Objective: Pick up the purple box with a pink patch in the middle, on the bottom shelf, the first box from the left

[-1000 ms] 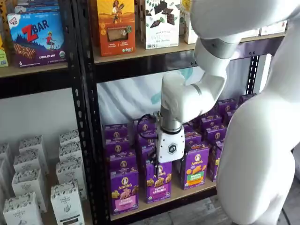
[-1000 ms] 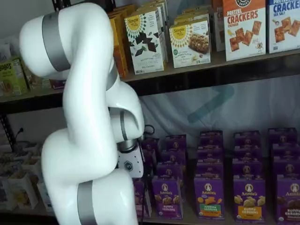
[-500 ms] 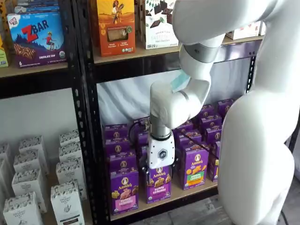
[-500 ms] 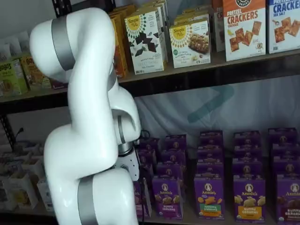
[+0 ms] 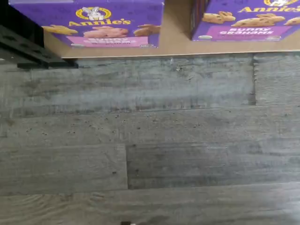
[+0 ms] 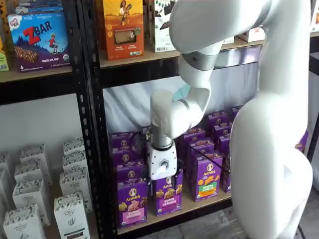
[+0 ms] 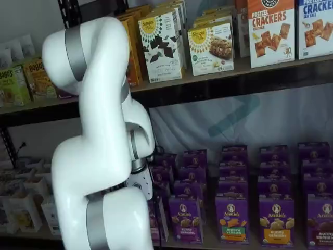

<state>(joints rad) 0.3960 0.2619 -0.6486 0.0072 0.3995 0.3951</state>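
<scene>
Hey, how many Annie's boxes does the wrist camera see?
2: the purple box with the pink patch, next to the black rack post, and a Bunny Grahams box across a bare gap of the bottom shelf. Others may lie outside the frame.

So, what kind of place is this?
Probably a mock grocery aisle: black steel racks stocked with rows of purple Annie's cartons, cracker boxes above, on a grey plank floor.

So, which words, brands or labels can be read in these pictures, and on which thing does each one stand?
"Annie's": purple box with pink patch; the patch's lettering is blurred.
"BUNNY GRAHAMS": neighbouring purple carton.
"ZBAR", "CHOCOLATE CHIP": blue snack box.
"Simple Mills": white box with dark squares.
"PRETZEL CRACKERS": orange-red box.
"CRACKERS": blue box.
White cartons: print too small.
</scene>
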